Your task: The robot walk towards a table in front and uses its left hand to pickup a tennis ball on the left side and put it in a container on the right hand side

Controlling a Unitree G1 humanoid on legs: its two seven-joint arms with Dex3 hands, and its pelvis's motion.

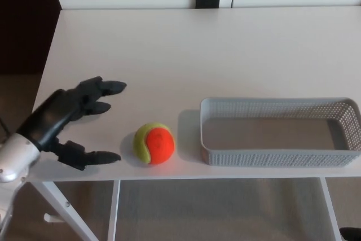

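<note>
The robot's left hand (67,121) is over the near left part of the white table (169,49). It is open and holds nothing. Two thick fingers stick out on top, the thumb sticks out below, and there is a big gap between them. The tennis ball (153,143), yellow-green and orange, sits on the table at about 3 o'clock from the hand, close but not touching. The grey container (271,157) is at 3 o'clock from the ball, near it with a small gap, and it looks empty. Only a bit of the right hand shows, at the bottom right corner. The ball is not picked up yet. The ball is round and lies close to the table edge at 6 o'clock. If a fingertip bumps it before the hand gets around it, it may roll off onto the floor, or roll against the container wall. If the hand closes too soon, the ball may pop out.
</note>
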